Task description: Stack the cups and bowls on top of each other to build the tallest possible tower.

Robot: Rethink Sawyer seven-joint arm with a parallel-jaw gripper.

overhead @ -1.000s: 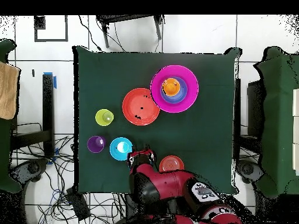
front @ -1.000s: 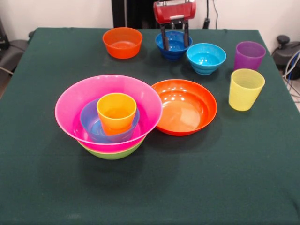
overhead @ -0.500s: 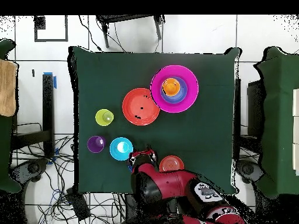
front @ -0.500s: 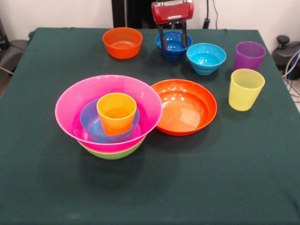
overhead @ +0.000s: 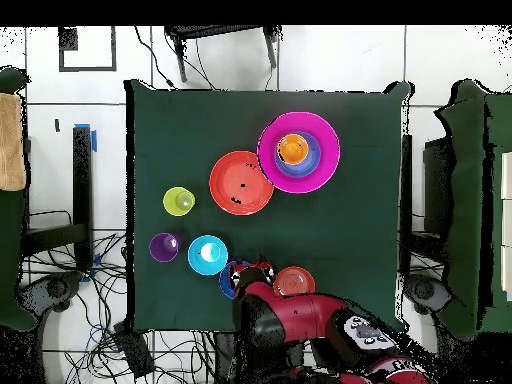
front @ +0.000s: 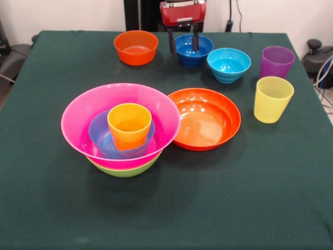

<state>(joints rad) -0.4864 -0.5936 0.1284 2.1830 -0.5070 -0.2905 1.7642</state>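
Green cloth table (front: 62, 62) (cables underneath), tiled floor (overhead: 440, 55), gripper (front: 182, 40) open.

dark blue bowl (overhead: 232, 280) partly under arm (overhead: 290, 322)

The dark green table (front: 270, 198) carries the tower (front: 120, 130), bowls (front: 206, 118) and cups (front: 273, 99).

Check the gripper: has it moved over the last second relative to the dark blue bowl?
Yes. The gripper has shifted picture-left in the front view; its fingers now straddle the left rim of the dark blue bowl.
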